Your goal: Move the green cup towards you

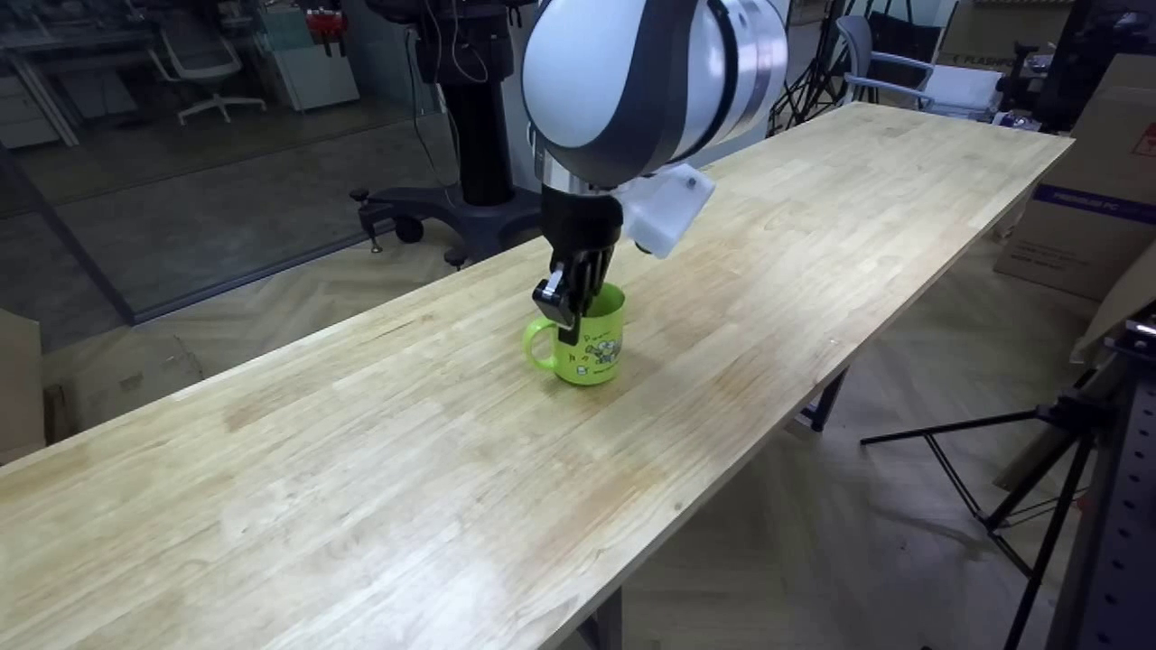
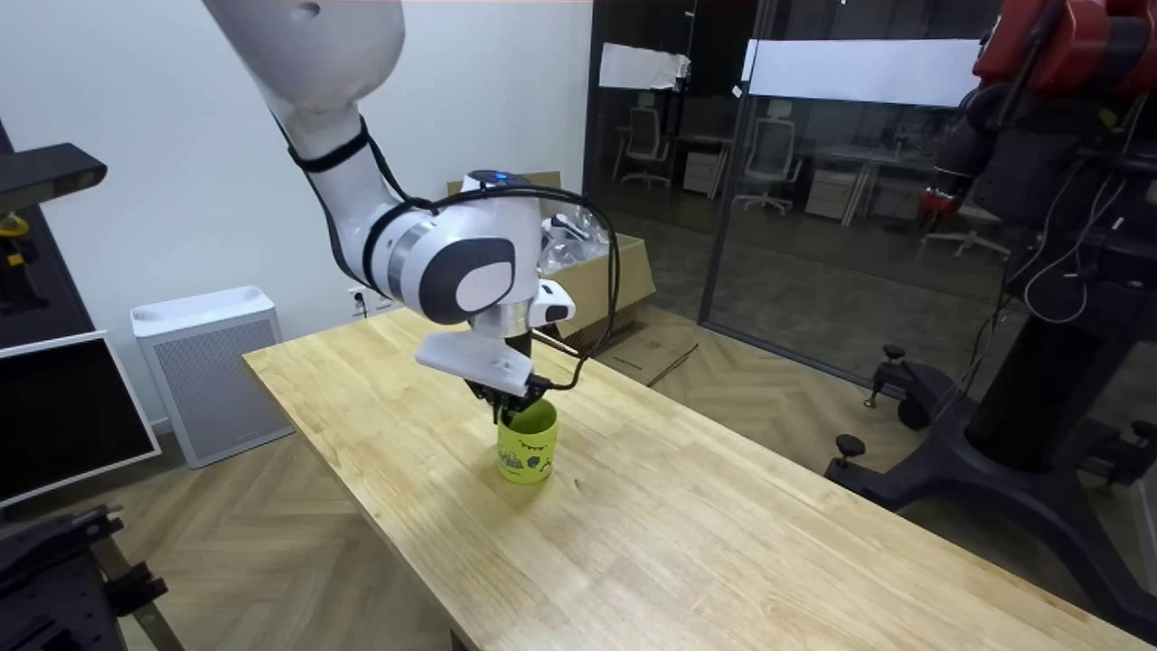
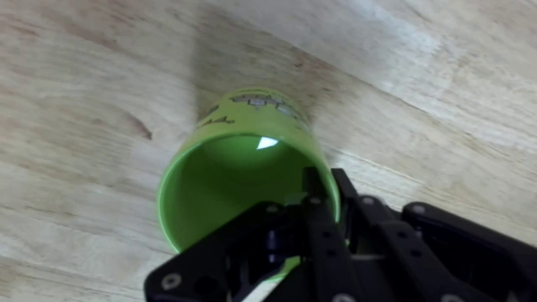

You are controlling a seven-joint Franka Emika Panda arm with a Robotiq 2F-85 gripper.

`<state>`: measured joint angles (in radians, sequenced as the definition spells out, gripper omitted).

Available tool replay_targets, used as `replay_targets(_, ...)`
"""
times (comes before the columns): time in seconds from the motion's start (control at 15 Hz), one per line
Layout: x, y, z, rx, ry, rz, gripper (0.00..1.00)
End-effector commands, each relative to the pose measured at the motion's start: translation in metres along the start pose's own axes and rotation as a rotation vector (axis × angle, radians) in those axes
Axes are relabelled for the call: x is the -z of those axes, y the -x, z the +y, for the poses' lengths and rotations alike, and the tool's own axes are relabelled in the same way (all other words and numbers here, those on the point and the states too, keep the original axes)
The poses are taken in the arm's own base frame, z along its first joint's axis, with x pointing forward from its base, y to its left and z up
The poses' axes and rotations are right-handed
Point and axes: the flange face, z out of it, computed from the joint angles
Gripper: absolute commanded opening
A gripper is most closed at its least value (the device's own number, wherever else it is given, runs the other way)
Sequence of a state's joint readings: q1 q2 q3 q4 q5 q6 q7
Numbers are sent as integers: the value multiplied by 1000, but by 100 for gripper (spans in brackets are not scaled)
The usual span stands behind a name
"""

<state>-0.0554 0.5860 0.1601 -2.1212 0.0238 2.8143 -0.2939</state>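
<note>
The green cup [image 1: 591, 361] stands upright on the wooden table, with cartoon prints on its side and its loop handle showing in an exterior view. It also shows in an exterior view [image 2: 527, 455] and in the wrist view [image 3: 256, 119]. My gripper [image 3: 326, 174] points down at the cup's rim. One finger is inside the cup and one is outside, close together with the cup wall pinched between them. The gripper also shows in both exterior views [image 1: 579, 323] [image 2: 503, 418]. In the wrist view the fingers hide the handle and part of the rim.
The long wooden table [image 1: 361, 506] has open edges on both long sides. A dark wheeled stand [image 2: 1012, 434] is beside the table. A cardboard box [image 2: 592, 289] stands beyond the table end. A black tripod [image 1: 1020, 487] stands off the near side.
</note>
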Motion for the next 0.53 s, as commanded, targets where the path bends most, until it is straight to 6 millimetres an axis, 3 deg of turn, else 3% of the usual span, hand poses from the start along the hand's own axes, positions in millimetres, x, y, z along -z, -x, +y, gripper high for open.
replay_targets(0.0,6,42,-40,-174,-68,0,2)
replay_targets(0.2,5,67,-62,-302,-105,-9,2)
replay_targets(0.4,9,78,-59,-354,-135,7,2)
replay_targets(0.47,11,81,-54,-371,-139,11,35)
